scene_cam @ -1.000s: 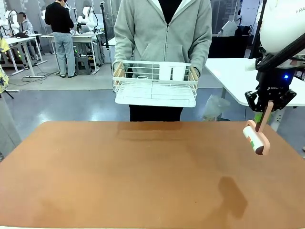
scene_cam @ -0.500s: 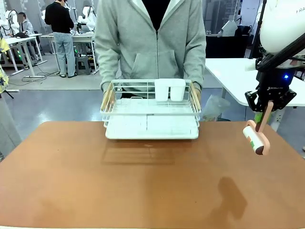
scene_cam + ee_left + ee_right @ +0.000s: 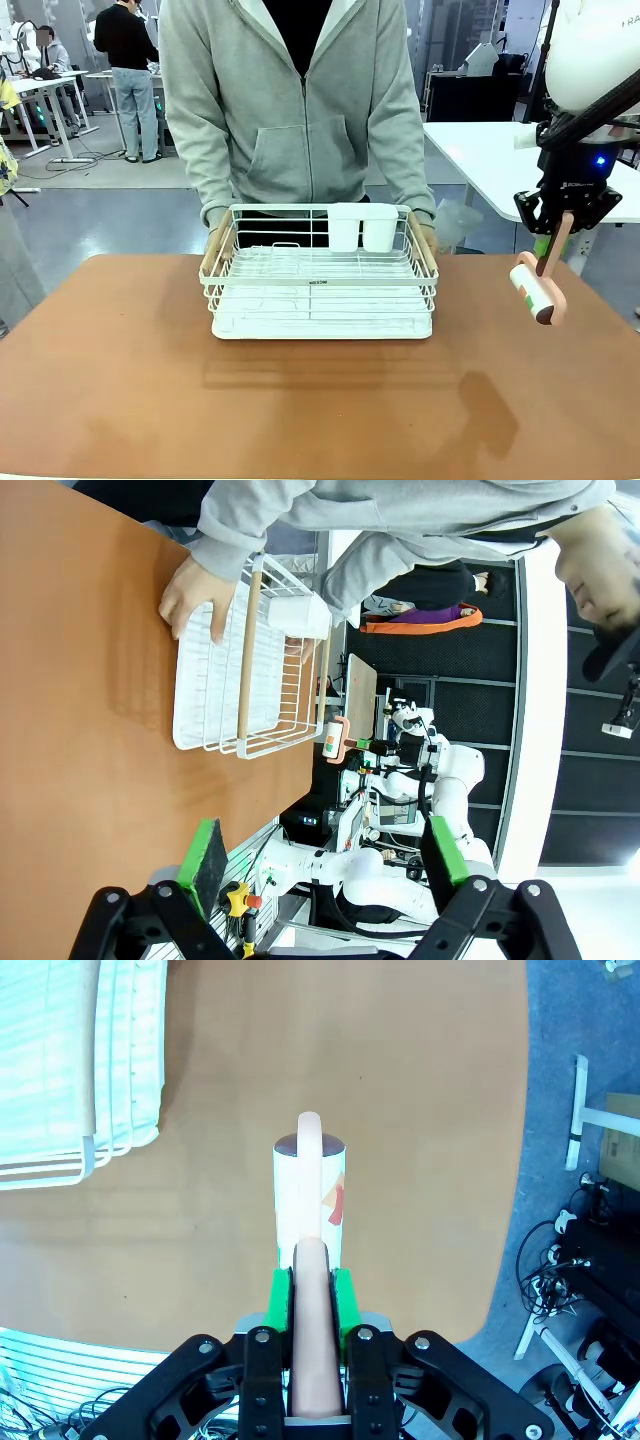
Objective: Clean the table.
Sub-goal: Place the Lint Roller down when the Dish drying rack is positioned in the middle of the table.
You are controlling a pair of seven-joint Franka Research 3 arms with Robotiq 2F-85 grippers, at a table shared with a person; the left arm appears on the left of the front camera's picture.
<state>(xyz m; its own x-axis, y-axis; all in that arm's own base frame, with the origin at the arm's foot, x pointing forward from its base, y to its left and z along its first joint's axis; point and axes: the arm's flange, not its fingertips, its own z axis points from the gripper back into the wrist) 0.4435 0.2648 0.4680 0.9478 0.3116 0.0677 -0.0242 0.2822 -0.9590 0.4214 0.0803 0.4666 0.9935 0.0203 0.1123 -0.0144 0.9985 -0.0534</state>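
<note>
While the right pincer [image 3: 554,250] grips a lint roller [image 3: 538,288] above the reddish-brown counter [image 3: 320,410], hands steady a white rack [image 3: 320,290]; left pincer [image 3: 325,865] gapes.

White wire dish rack [image 3: 320,285] with wooden side handles, placed centrally toward the far edge. Two white cups [image 3: 362,227] sit in its far right corner. Pink-handled lint roller [image 3: 538,288] raised at right.
</note>
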